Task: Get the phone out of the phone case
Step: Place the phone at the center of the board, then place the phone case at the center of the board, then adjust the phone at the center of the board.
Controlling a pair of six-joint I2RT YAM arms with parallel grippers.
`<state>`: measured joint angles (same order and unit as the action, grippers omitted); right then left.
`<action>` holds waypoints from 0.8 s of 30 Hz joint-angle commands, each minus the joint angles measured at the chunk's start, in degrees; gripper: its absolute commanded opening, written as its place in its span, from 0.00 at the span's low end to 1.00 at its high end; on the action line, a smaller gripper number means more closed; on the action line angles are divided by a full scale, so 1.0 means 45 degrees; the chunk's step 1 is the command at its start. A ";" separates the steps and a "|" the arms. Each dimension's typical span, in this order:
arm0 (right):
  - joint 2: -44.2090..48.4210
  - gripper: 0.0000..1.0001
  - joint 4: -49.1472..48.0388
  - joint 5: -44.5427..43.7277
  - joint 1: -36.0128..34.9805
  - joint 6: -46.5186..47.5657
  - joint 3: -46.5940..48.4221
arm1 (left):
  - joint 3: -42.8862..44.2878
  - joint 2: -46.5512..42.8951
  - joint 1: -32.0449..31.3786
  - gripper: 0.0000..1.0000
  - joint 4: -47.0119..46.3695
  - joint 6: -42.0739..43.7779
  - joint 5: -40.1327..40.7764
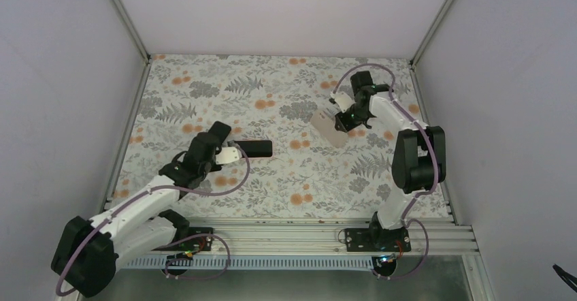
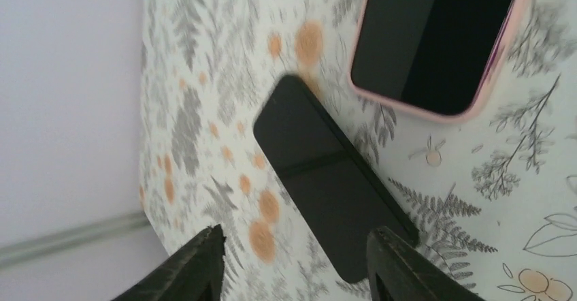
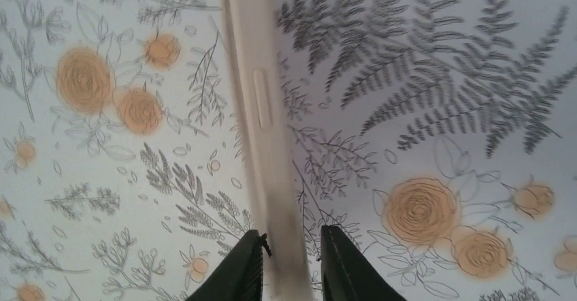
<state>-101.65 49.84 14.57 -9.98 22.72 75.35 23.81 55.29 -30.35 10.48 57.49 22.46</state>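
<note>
A black phone (image 1: 255, 149) lies flat on the flowered table. In the left wrist view the phone (image 2: 326, 171) lies just ahead of my open left gripper (image 2: 299, 274), its near end by the right finger (image 2: 401, 267). My left gripper (image 1: 235, 152) is at the phone's left end and holds nothing. My right gripper (image 1: 343, 120) is shut on a pale pink phone case (image 1: 330, 129), held tilted above the table. The right wrist view shows the case edge-on (image 3: 262, 110) between the fingers of the gripper (image 3: 291, 267). From the left wrist view a second, pink-rimmed phone shows a dark screen.
The flowered tablecloth (image 1: 286, 178) covers the work area. Grey walls close it in on the left, right and back. A metal rail (image 1: 306, 233) runs along the near edge by the arm bases.
</note>
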 commanded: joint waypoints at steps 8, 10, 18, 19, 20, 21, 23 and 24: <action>0.0736 1.00 0.1649 -0.3181 -0.0842 0.0446 0.2717 | 0.5853 -0.0416 0.0318 0.99 0.6061 -0.3250 -0.4935; 0.0892 1.00 0.1858 -0.3106 -0.1631 0.0726 0.3047 | 0.6813 -0.0078 0.0440 1.00 0.6375 -0.3880 -0.5442; 0.0868 1.00 0.0794 -0.3631 -0.6286 0.2757 0.1432 | 0.8793 0.1543 0.1529 1.00 0.5318 -0.6148 -0.6278; 0.0559 1.00 0.0705 -0.3540 -0.6604 0.2829 0.1562 | 0.8908 0.1781 0.1783 1.00 0.5092 -0.6450 -0.6326; 0.0210 1.00 0.0652 -0.3419 -0.6849 0.2784 0.1767 | 0.9051 0.2026 0.2039 1.00 0.4895 -0.6722 -0.6393; -0.0182 1.00 0.0668 -0.3272 -0.7031 0.2690 0.2110 | 0.9216 0.2311 0.2264 1.00 0.4804 -0.6929 -0.6492; -0.0876 1.00 0.0499 -0.3156 -0.7464 0.2416 0.2654 | 0.9508 0.2765 0.2645 1.00 0.4565 -0.7243 -0.6494; -0.1146 1.00 0.0178 -0.3210 -0.7704 0.2354 0.2777 | 0.9600 0.2943 0.2789 1.00 0.4426 -0.7366 -0.6421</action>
<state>-101.89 53.95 0.73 -42.74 32.77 84.49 64.25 66.06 -20.21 33.82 30.17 -4.75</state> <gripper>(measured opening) 0.995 0.999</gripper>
